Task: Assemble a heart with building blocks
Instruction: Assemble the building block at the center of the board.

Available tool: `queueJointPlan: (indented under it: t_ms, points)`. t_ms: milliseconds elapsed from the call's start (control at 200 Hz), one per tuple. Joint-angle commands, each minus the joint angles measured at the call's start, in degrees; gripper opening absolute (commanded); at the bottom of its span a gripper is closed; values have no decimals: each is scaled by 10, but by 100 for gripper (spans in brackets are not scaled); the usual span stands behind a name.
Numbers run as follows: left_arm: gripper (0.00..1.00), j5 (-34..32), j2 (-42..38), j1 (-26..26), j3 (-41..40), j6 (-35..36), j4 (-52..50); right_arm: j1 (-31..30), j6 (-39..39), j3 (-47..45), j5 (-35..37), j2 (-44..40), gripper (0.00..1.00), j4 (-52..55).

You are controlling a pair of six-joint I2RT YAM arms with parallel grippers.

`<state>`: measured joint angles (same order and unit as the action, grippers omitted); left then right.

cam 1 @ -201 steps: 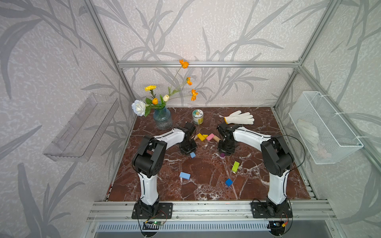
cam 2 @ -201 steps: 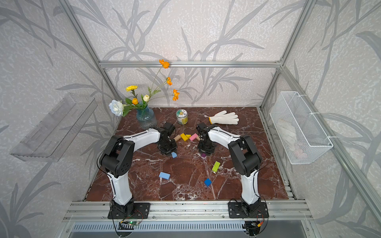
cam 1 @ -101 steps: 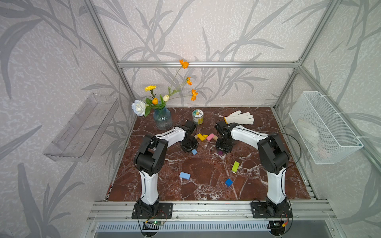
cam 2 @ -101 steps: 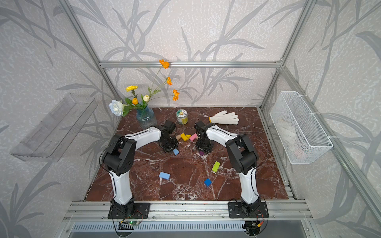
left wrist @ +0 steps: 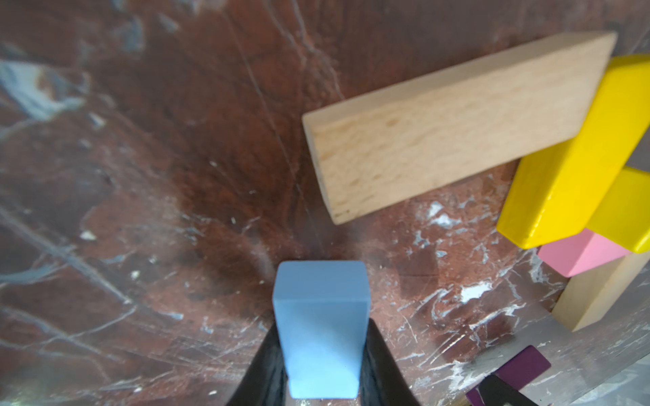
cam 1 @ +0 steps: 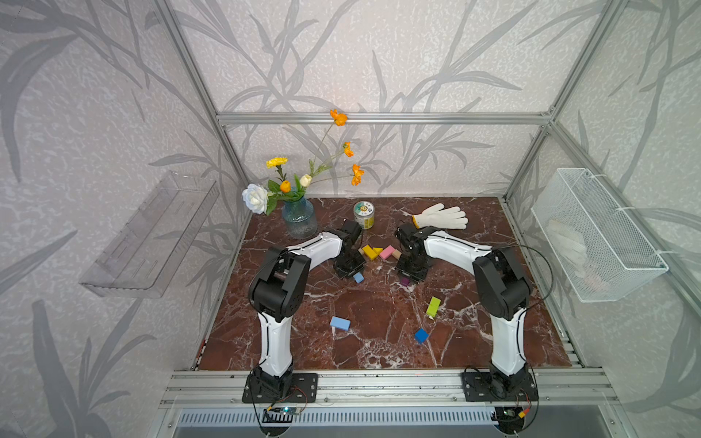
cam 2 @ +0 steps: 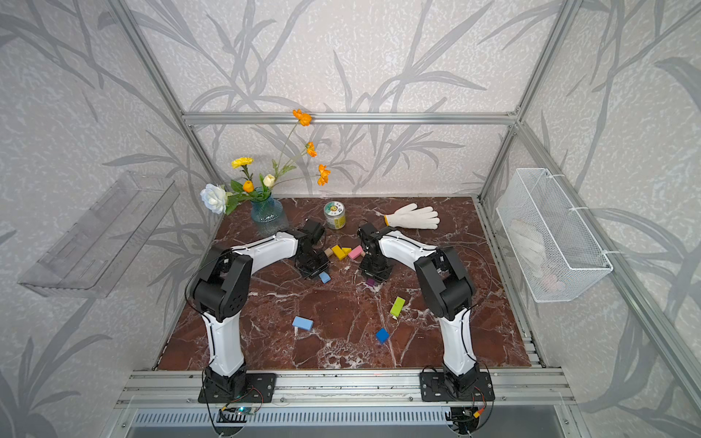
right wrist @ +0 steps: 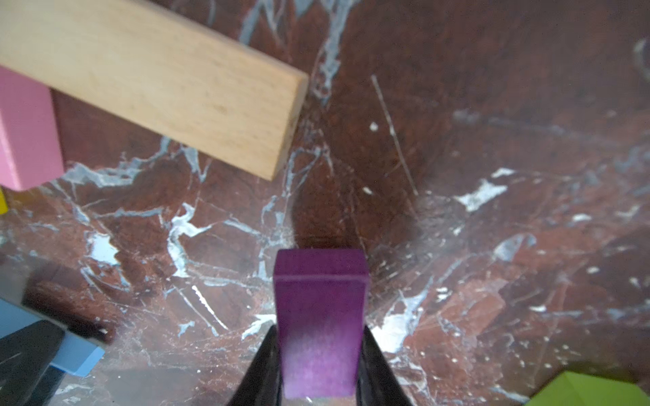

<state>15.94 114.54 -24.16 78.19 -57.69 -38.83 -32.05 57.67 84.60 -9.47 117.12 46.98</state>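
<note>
The left gripper [left wrist: 322, 351] is clenched on a light blue block [left wrist: 322, 316]. Its dark fingers [left wrist: 265, 372] press the block's two long sides, and their roots run off the frame edge. Whether the block's far end touches the marble table [left wrist: 140, 175] cannot be told. The right gripper [right wrist: 318, 355] grasps a purple block [right wrist: 318, 298] the same way, its finger roots also cut off.

In both top views each gripper is largely hidden under its own wrist. Only a corner of each held block peeks out, just below the middle of the frame.

Between the two wrists, at the centre of a top view, lies the started heart [cam 1: 377, 252], a short touching chain of tan, yellow, yellow, pink and tan. Its tan ends are mostly covered by the arms. The left wrist view shows the near tan block [left wrist: 453, 123] whole, while the second yellow and the far tan are clipped by the frame.

Lower in the frame, well apart, lie a loose light blue block [cam 1: 340, 323], a lime green block [cam 1: 433, 306] and a dark blue block [cam 1: 421, 335].
</note>
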Motion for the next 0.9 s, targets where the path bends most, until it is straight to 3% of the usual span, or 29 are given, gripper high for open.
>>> queueJointPlan:
  t_ms: [0, 445, 895]
  points:
    - [20, -58, 57, 8, -21, -2, -20, -3, 9, 14, 10, 13, 0, 12]
    - [19, -77, 31, 39, -50, -3, -21, 15, 17, -24, 29, -11, 0, 15]
    - [18, -83, 71, 55, -8, 2, -39, 41, 8, -20, 31, -3, 0, 11]
